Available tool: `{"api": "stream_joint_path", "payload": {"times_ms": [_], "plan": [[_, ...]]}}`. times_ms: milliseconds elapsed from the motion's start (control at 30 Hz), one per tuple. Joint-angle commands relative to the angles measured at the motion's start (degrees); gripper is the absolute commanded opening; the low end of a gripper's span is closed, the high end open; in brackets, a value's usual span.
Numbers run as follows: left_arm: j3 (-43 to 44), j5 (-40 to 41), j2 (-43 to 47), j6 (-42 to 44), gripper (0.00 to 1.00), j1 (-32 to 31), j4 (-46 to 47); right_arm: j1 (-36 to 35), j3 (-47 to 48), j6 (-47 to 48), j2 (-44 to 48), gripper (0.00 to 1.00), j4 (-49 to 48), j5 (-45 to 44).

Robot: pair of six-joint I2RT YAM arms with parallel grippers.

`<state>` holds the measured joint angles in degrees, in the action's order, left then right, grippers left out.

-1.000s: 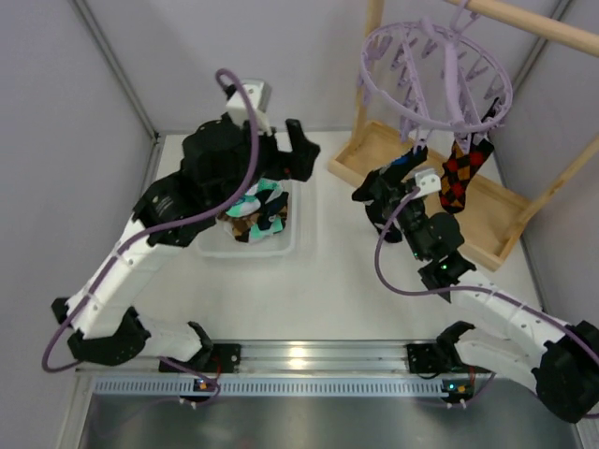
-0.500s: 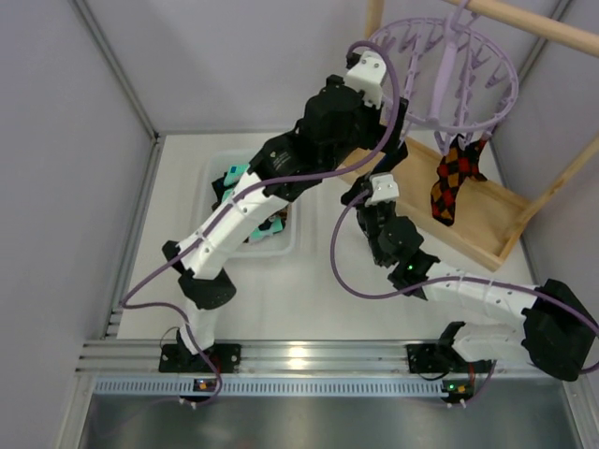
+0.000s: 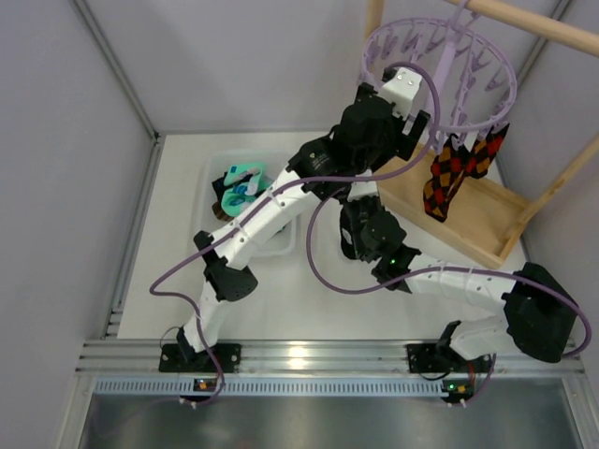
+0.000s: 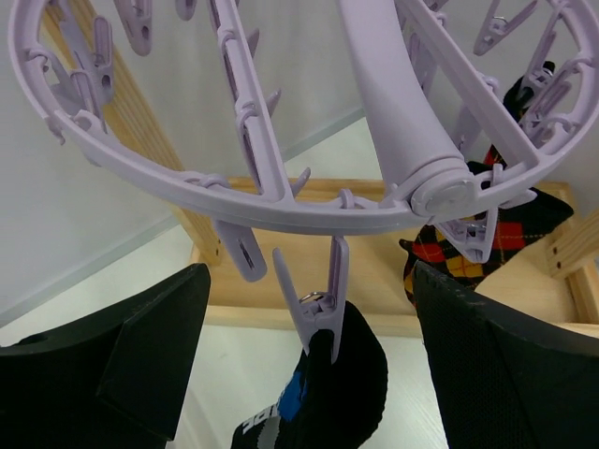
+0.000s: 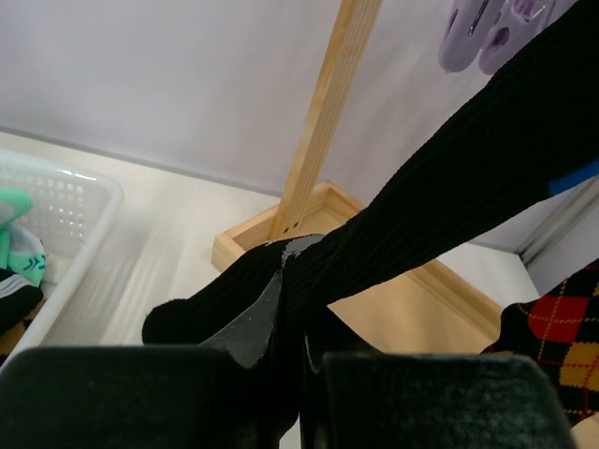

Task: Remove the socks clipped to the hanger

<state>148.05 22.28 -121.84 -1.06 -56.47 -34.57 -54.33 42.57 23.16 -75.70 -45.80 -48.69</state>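
**Desk:** Item one, the hanger?

**Operator:** Hanger [image 3: 440, 70]: lavender, round, hanging under the top bar of the wooden frame [image 3: 487, 229] at the far right of the tabletop [image 3: 178, 262]. I count two socks clipped to it.

**Desk:** List them.

**Operator:** Diamond sock [image 3: 449, 178]: black with red and yellow checks, clipped at the ring's right side and dangling over the frame's tray base. Black sock [image 4: 328, 393]: blue band, held by one peg [image 4: 318, 290] on the near rim. From there it is stretched down and to the left.

**Desk:** Hands?

**Operator:** Left hand [image 4: 323, 355]: raised under the ring, fingers spread wide. One sits on either side of that peg and the black sock's top, and neither touches them. Right hand [image 5: 295, 346]: low, fingers pressed together and pinching the black sock's lower part, the fabric taut up to the clip.

**Desk:** Anything else on the tabletop?

**Operator:** Basket [image 3: 211, 187]: white plastic, left of the frame. Loose socks [image 3: 241, 178] lie inside, teal on top. I cannot make out the rest, as my left arm covers part of the basket.
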Motion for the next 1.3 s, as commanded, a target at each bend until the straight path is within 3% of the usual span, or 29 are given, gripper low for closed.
{"api": "stream_joint_path", "payload": {"times_ms": [0, 467, 633, 767, 933, 1067, 1100, 1267], "plan": [[2.2, 2.7, -0.7, 3.8, 0.91, 0.1, 5.1, -2.3, 3.5, 2.3, -1.3, 0.0, 0.2, 1.0], [2.1, 0.7, -2.3, 4.0, 0.54, 2.3, 7.0, -4.3, 3.1, 3.1, -1.7, 0.0, -0.2, 3.2], [2.1, -1.0, -2.7, 3.8, 0.26, 2.9, 7.4, -4.8, 1.6, 1.9, -0.5, 0.0, -1.0, 3.1], [1.9, -1.1, -2.5, 3.3, 0.17, 3.1, 7.4, -5.1, 0.3, 1.3, 0.9, 0.0, -0.3, 2.5], [-0.6, -0.5, -0.1, 2.6, 0.2, 3.1, 7.4, -5.0, -7.6, -4.9, 7.4, 0.0, 1.0, 3.8], [-4.8, 1.5, 3.4, 1.8, 0.49, 3.1, 7.4, -3.7, -14.1, -12.9, 15.3, 0.0, 8.5, 12.6], [-6.8, 2.1, 4.2, 1.7, 0.61, 3.1, 7.4, -2.8, -15.0, -17.6, 18.7, 0.0, 10.6, 14.7], [-13.6, 8.5, 9.8, -0.4, 0.8, 3.1, 7.3, 3.5, -19.8, -26.1, 27.6, 0.0, 19.9, 23.2]]}}
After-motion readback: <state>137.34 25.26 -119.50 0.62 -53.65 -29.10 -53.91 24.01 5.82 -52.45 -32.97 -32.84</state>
